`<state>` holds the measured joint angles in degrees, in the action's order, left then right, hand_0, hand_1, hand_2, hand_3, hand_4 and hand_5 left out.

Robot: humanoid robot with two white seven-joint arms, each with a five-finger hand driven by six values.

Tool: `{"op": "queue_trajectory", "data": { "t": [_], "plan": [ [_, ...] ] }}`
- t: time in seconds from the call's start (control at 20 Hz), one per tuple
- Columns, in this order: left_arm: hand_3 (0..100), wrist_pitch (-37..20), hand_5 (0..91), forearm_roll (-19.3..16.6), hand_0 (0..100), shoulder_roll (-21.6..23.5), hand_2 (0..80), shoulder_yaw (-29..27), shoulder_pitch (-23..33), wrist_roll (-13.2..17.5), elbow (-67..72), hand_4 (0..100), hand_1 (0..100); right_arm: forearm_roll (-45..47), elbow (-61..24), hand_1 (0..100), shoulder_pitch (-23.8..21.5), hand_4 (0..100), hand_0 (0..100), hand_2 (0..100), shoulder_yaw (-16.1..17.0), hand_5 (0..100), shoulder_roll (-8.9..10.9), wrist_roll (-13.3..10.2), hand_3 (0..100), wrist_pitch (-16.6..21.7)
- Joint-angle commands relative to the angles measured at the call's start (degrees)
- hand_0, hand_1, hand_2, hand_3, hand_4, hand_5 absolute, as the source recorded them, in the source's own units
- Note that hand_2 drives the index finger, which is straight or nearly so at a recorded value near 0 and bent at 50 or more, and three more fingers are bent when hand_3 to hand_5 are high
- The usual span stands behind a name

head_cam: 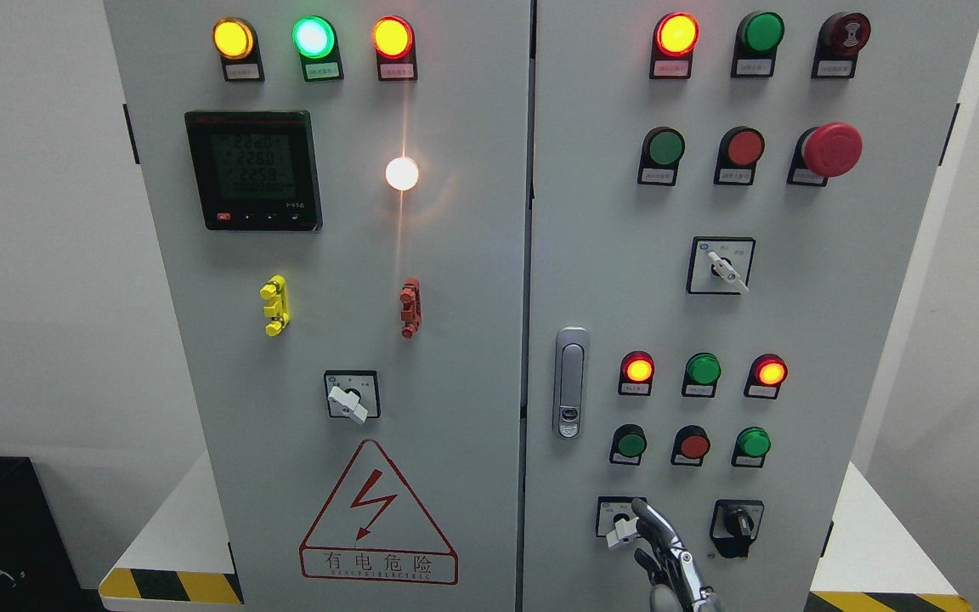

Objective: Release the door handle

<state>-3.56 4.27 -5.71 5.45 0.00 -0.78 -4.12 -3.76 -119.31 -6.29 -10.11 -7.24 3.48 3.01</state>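
Head view: the door handle (571, 382) sits on the right door's left edge, closed flush, with nothing touching it. My right hand (668, 557) rises at the bottom edge, well below it, fingers (653, 520) loosely extended and holding nothing. I judge the release done; only withdrawal remains.

Bright, even, cool light falls on the grey cabinet (455, 340) and the picture is sharp throughout. Well above the fingers (659, 531), up and to their left, a white lamp (402, 173) blows out with a vertical streak of flare. The lit lamps glare at their centres. Shadows are soft and short. The cabinet's edges lean outward toward the top.
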Motion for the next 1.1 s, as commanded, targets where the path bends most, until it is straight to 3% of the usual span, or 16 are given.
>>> {"op": "queue_trajectory", "data": {
  "t": [0.0, 0.05, 0.1, 0.15, 0.2, 0.25, 0.3, 0.4, 0.55, 0.7, 0.85, 1.05],
  "plan": [
    [0, -0.04, 0.0, -0.05, 12, 0.0, 0.0, 0.0, 0.97, -0.01, 0.07, 0, 56, -0.8, -0.13, 10, 0.75, 16, 42, 0, 0.36, 11, -0.05, -0.4, 12, -0.02],
    [0, -0.04, 0.0, 0.04, 12, 0.0, 0.0, 0.0, 0.97, -0.01, -0.01, 0, 56, -1.85, -0.13, 13, 0.93, 23, 41, 0, 0.53, 17, 0.03, -0.92, 16, -0.02],
    [0, -0.04, 0.0, 0.04, 12, 0.0, 0.0, 0.0, 0.97, -0.01, 0.07, 0, 56, -4.12, -0.04, 16, 1.36, 36, 41, 0, 0.53, 29, 0.03, -1.71, 25, -0.11],
    [0, -0.04, 0.0, 0.04, 12, 0.0, 0.0, 0.0, 0.97, -0.01, 0.07, 0, 56, -7.19, -0.04, 17, 1.72, 36, 41, 0, 0.62, 29, 0.03, -2.33, 25, -0.11],
    [0, -0.04, 0.0, -0.05, 12, 0.0, 0.0, 0.0, 0.97, -0.01, -0.01, 0, 56, -10.09, -0.04, 21, 2.16, 47, 41, 0, 0.79, 40, 0.03, -2.42, 39, -0.11],
    [0, -0.04, 0.0, -0.05, 12, 0.0, 0.0, 0.0, 0.97, -0.01, -0.01, 0, 56, -12.56, -0.04, 24, 2.77, 60, 43, 0, 1.06, 59, -0.05, -2.51, 54, -0.02],
    [0, -0.04, 0.0, 0.04, 12, 0.0, 0.0, 0.0, 0.97, -0.01, 0.07, 0, 56, -15.11, -0.13, 25, 3.47, 61, 44, 0, 1.23, 60, -0.05, -2.6, 55, -0.02],
    [0, -0.04, 0.0, 0.04, 12, 0.0, 0.0, 0.0, 0.97, -0.01, -0.01, 0, 56, -20.38, -0.13, 29, 4.7, 76, 47, 0, 1.5, 78, -0.05, -3.21, 69, -0.02],
    [0, -0.04, 0.0, -0.05, 12, 0.0, 0.0, 0.0, 0.97, -0.01, -0.01, 0, 56, -29.51, -0.13, 32, 6.11, 88, 47, 0, 1.94, 90, -0.14, -5.93, 82, -0.11],
    [0, -0.04, 0.0, 0.04, 12, 0.0, 0.0, 0.0, 0.97, -0.01, -0.01, 0, 56, -39.36, -0.13, 34, 6.99, 94, 47, 2, 3.16, 98, -0.14, -7.87, 91, -0.02],
    [0, -0.04, 0.0, -0.05, 12, 0.0, 0.0, 0.0, 0.97, -0.01, -0.01, 0, 56, -45.61, -0.13, 35, 8.22, 98, 46, 4, 3.17, 100, -0.05, -8.92, 99, 0.24],
    [0, -0.04, 0.0, 0.04, 12, 0.0, 0.0, 0.0, 0.97, -0.01, -0.01, 0, 56, -48.09, 0.22, 35, 9.89, 99, 47, 5, 3.08, 100, 0.21, -8.66, 100, 0.42]
  ]
}}
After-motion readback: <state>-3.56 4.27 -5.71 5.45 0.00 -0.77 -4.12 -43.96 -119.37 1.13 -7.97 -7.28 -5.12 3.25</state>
